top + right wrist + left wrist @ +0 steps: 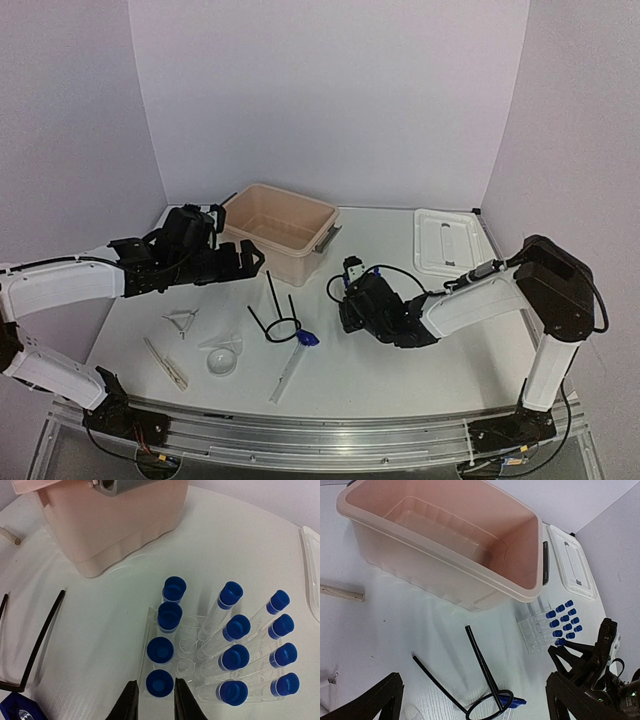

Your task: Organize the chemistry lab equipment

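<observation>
From above, the left gripper point(250, 262) hangs at the 7 o'clock corner of the beige tub point(300, 262). The right gripper point(348, 308) sits low at 3 o'clock of the black ring stand point(280, 322). The clear funnel point(222, 359) and wooden clamp point(166, 363) lie at 8 o'clock of that stand, the blue-based graduated cylinder is just beside its ring at 4 o'clock, and the white lid point(447, 241) is well off at 2 o'clock. The left wrist camera shows its own fingers point(375, 700) spread wide, with the stand's ring on the table point(395, 630) between them. The tube rack point(537, 632) stands at 5 o'clock of the tub, apart from it. The right wrist camera looks down on twelve blue-capped tubes point(236, 656) seated in the rack (four rows of three). Its fingers point(130, 702) are slightly parted on either side of the nearest cap, and I cannot tell whether they touch it.
</observation>
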Robot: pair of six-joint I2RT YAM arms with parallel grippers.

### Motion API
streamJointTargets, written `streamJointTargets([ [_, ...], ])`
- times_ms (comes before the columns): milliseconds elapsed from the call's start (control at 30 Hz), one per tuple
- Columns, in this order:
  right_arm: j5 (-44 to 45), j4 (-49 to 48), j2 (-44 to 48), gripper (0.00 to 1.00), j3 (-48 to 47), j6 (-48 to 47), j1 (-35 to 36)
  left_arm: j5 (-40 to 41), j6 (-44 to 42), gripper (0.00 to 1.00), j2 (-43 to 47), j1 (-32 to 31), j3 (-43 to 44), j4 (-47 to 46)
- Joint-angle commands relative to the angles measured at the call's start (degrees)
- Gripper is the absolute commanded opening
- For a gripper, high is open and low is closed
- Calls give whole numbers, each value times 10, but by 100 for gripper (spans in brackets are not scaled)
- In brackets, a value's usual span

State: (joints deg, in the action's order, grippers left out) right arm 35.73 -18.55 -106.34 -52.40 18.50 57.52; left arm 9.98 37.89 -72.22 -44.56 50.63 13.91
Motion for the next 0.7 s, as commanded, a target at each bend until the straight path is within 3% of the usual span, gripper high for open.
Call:
streamJointTargets([
  [0, -4, 4, -1, 22, -22, 2, 0, -4, -5, 100, -5, 3, 31, -20],
  [200, -7, 7, 9, 29, -24, -2, 0, -4, -5, 100, -10, 3, 33, -24],
  [667, -69, 57, 133, 60, -10, 5, 0, -8, -10, 100, -7, 3, 34, -36],
])
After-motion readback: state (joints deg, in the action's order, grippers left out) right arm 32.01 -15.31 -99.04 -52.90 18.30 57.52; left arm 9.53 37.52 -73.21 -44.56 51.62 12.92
